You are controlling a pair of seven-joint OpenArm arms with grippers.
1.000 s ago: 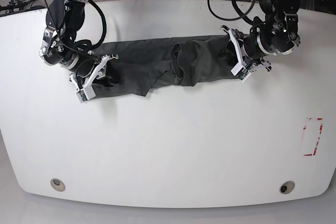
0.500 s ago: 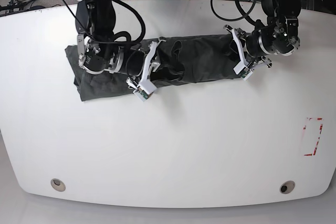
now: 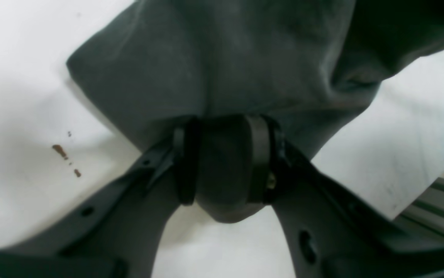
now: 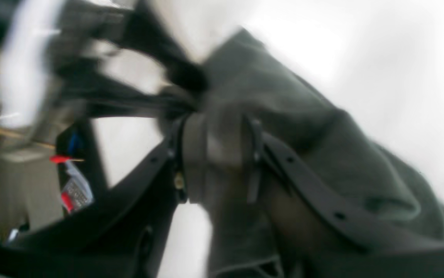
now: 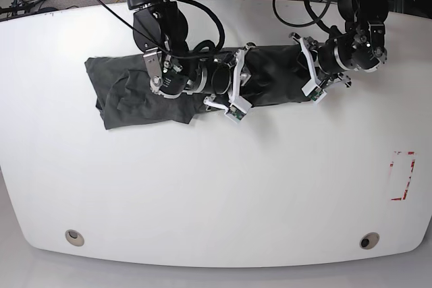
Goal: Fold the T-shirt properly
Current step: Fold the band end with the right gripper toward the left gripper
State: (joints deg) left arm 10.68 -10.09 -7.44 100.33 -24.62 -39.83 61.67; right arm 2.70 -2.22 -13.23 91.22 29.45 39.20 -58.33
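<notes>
The dark charcoal-grey T-shirt (image 5: 128,96) lies in a long crumpled band across the far half of the white table (image 5: 216,187). My right gripper (image 5: 236,87) is over the middle of the band, shut on a bunch of the cloth. The blurred right wrist view shows that gripper (image 4: 216,154) pinching the T-shirt (image 4: 322,154). My left gripper (image 5: 309,73) is part open over the shirt's right end. In the left wrist view the gripper's fingers are apart over the T-shirt (image 3: 245,58), well above the table.
A red tape rectangle (image 5: 403,175) marks the table near its right edge. Two round holes (image 5: 74,237) (image 5: 368,241) sit near the front edge. Small brown stains (image 3: 65,158) show beside the left gripper. Cables and frames stand behind the table.
My right gripper has moved from the shirt's left end to its middle, carrying cloth over the rest. The left end now lies flat on the table. My left gripper has barely moved.
</notes>
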